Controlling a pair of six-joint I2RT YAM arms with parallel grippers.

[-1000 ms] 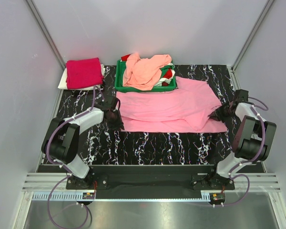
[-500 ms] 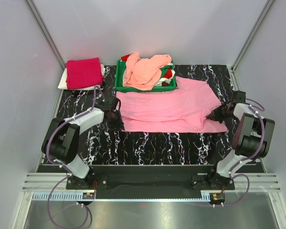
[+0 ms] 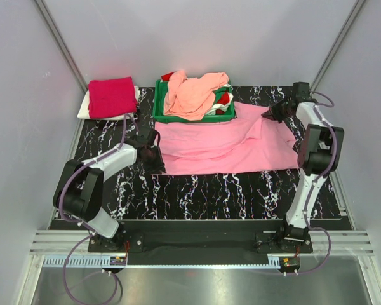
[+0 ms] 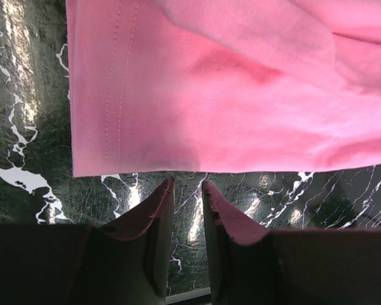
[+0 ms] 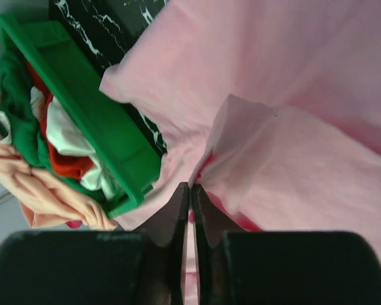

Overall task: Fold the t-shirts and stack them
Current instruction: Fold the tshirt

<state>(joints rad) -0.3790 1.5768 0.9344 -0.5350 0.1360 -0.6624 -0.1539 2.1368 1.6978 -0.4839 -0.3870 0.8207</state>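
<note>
Top external view: we are seeing the pink t-shirt (image 3: pixel 222 146) lying spread across the middle of the black marbled table (image 3: pixel 197 197), the right gripper (image 3: pixel 267 113) pinching a raised fold at its upper-right edge. The left gripper (image 3: pixel 156 162) is sitting at the shirt's lower-left corner, jaws slightly parted and gripping nothing. A folded crimson t-shirt (image 3: pixel 111 96) is resting at upper left, near the green tray (image 3: pixel 157 108).

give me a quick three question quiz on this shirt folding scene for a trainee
1. True or false: the green tray is empty.
2. The right jaws are shut on: A) the pink t-shirt B) the tray's rim C) nothing.
3. Fill in: the folded crimson t-shirt sits on a ____ one.
Key: 1 false; 2 A; 3 white.
</note>
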